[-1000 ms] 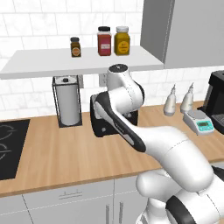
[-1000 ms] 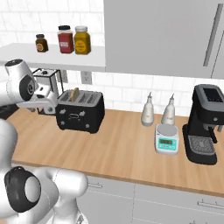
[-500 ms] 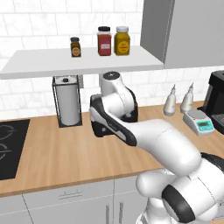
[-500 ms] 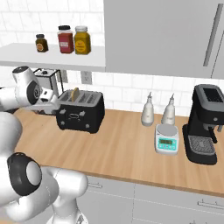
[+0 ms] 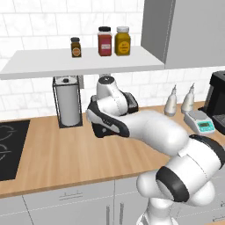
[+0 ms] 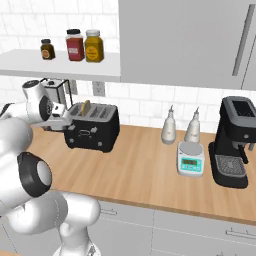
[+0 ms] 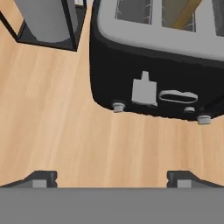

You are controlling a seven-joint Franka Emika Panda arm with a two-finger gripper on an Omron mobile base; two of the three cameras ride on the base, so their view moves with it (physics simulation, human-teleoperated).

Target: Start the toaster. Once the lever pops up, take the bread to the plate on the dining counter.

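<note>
Gripper is seen wide open, nothing held, brought closer to toaster front vs a sec ago; lever at 12 o'clock, not yet pressed. Bread is seated in slot at 1 o'clock. No readable text on toaster/jars.

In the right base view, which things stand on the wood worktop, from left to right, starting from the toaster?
toaster with the bread in its second slot from the left → first white bottle → second white bottle, with the kitchen scale in front of it → coffee machine.
</note>
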